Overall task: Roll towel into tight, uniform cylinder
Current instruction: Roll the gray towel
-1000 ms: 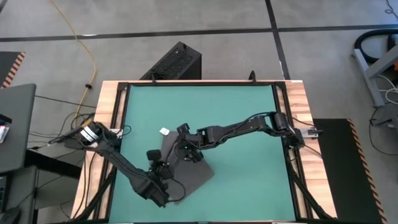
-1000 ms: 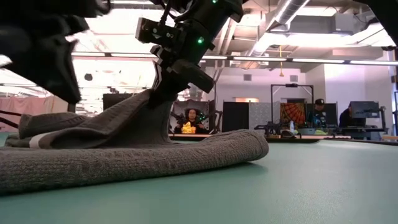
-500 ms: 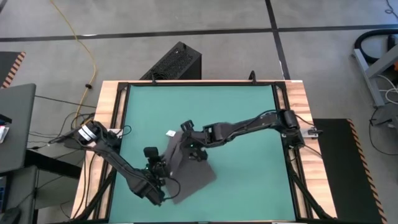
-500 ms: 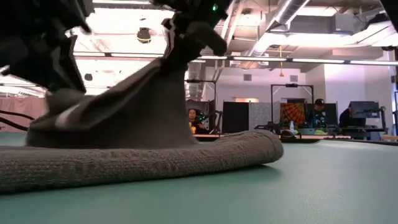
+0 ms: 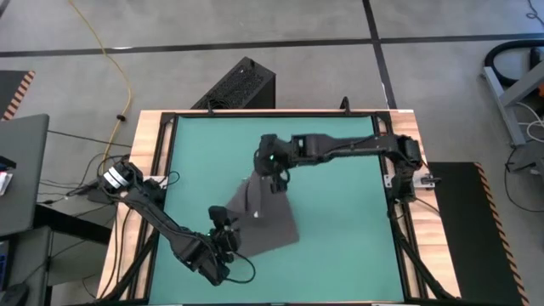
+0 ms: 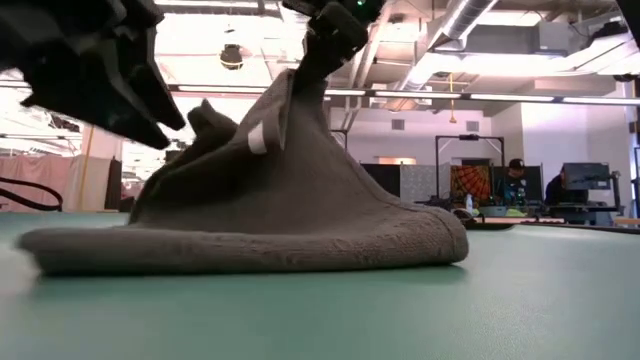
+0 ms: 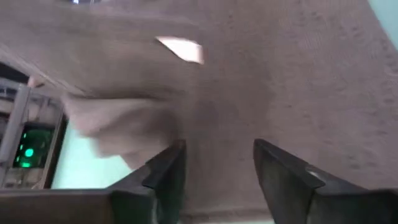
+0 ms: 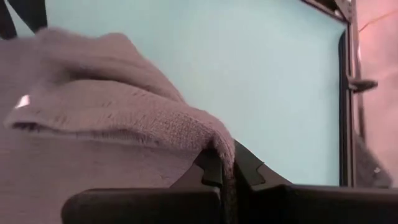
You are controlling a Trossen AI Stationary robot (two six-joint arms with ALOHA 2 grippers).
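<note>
Towel, dark charcoal-grey soft cloth (image 5: 265, 223), lies mid teal mat (image 5: 340, 212), one corner lifted, pinched in right gripper (image 5: 274, 177). Left gripper (image 7: 214, 165), fingers apart, hovers beside it; best fold evenly, keeping edges aligned.

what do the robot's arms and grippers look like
Both arms are slim, black and jointed. The right gripper carries a small green light, and a white band shows near the left arm's base. The left gripper has two flat, dark, blade-like fingers.
</note>
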